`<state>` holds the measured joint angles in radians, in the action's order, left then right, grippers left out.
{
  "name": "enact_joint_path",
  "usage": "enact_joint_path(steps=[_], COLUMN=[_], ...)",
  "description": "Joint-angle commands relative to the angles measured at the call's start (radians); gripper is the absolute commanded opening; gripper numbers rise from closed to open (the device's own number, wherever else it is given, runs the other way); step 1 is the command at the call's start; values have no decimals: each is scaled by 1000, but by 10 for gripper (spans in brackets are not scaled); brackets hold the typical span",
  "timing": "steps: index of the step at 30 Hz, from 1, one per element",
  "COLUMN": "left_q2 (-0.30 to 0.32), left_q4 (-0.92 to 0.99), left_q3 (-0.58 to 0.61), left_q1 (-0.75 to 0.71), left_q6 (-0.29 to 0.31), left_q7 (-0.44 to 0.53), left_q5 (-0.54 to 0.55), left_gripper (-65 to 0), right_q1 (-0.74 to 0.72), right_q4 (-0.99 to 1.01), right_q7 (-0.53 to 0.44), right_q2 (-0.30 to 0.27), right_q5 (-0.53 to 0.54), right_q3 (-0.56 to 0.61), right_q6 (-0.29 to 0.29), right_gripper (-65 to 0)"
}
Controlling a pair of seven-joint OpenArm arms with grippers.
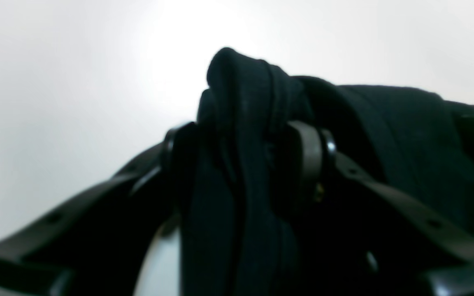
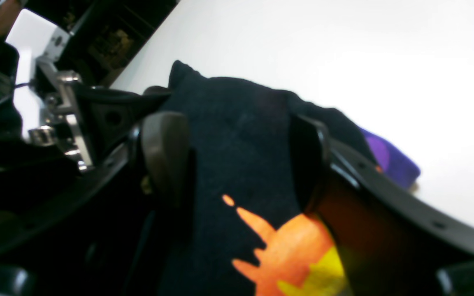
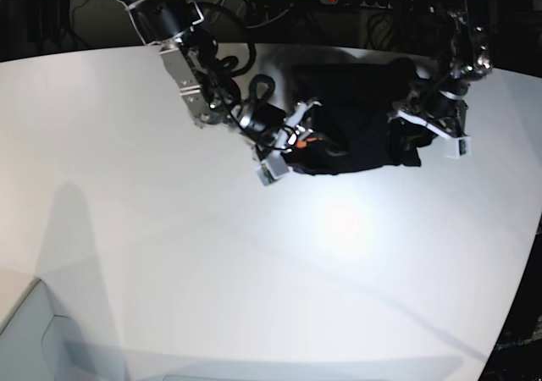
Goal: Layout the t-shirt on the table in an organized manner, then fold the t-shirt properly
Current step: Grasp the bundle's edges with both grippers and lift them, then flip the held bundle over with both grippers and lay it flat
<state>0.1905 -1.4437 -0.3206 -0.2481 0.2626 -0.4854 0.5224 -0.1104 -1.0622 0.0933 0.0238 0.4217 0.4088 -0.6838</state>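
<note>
So in the left wrist view your left gripper point(image 1: 247, 152) is part open around a thick bunched ridge of the t-shirt point(image 1: 245, 123), black cloth humping up between the pads in the middle of the frame and trailing off toward the right edge, with nothing but white table point(image 1: 56, 82) behind it. That'd be a fat pinch of several layers, so my guess is you want to pull outward gently and let the extra folds slide free, not yank. In the right wrist view the right gripper point(image 2: 237, 160) has its pads either side of a wide band of the t-shirt point(image 2: 237, 123), not closed on it yet, with the orange print at the bottom center and a purple bit poking out at mid right on the table point(image 2: 385, 61). In the base view the t-shirt point(image 3: 360, 131) sits as a dark crumpled lump at the upper center of the table point(image 3: 254, 271), strung between the right gripper point(image 3: 296, 140) at its left end and the left gripper point(image 3: 423, 118) at its right end. Its long axis runs roughly left to right across the frame; I can't tell which end is collar and which is hem. I'd close the two grippers, draw them apart along that line, keep it low, and lay it flat nearer the middle.
</note>
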Motion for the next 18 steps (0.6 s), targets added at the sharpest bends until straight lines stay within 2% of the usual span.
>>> enact_joint_path(steps=[1, 4, 9, 18], left_q2=[2, -4, -4, 7], left_q4=[-33, -160, -388, -449], left_q3=[-4, -4, -4, -5], left_q1=[-18, -58, -98, -187], left_q6=[-21, -21, -21, -23], left_q7=[-54, -54, -54, -55], left_q5=[-25, -23, 21, 32], left_gripper=[-329, -327, -326, -325], right_q1=[-4, 44, 91, 154], right_q4=[-52, -177, -298, -365], right_q7=[-30, -19, -17, -17], right_q2=[0, -3, -5, -9], right_q5=[16, 16, 15, 13], right_q3=[-18, -84, -120, -162], right_q6=[-14, -14, -14, -14], right_gripper=[-258, -258, -258, -258])
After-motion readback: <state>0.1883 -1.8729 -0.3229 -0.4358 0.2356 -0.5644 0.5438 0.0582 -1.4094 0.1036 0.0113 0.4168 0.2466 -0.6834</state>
